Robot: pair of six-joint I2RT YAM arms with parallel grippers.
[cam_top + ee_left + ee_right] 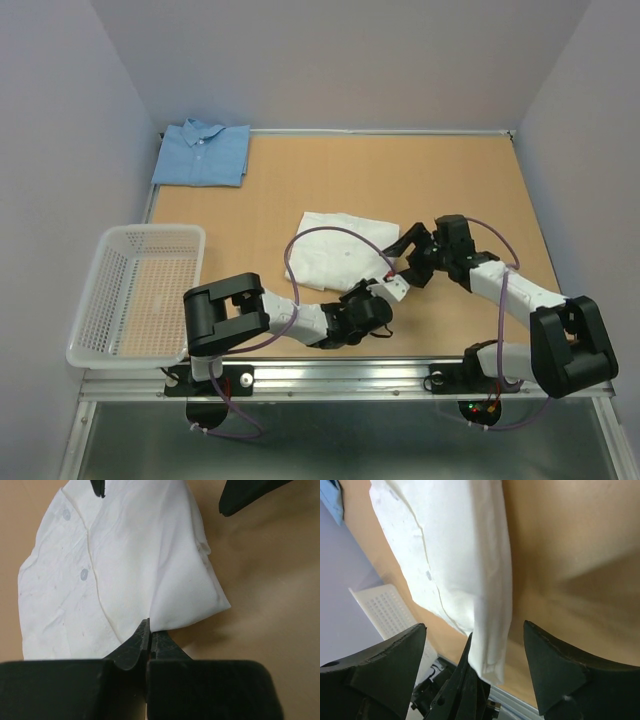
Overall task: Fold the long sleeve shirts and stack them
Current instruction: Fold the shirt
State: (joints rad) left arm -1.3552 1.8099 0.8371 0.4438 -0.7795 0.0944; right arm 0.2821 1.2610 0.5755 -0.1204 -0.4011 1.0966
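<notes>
Between the pressed-together tips of the left tool [150,630], a corner of the white shirt [125,565] is pinched. Just beside it, the right tool [475,627] is spread astride the same edge, seemingly without contact. Far beyond both, the blue shirt [202,153] is laid folded on the counter [400,180].

From above, the 5 o'clock corner of the white shirt [335,255] hides under the left tool [388,282]. The right wrist view's edge cuts the blue shirt [331,497] to a sliver at 10 o'clock.
</notes>
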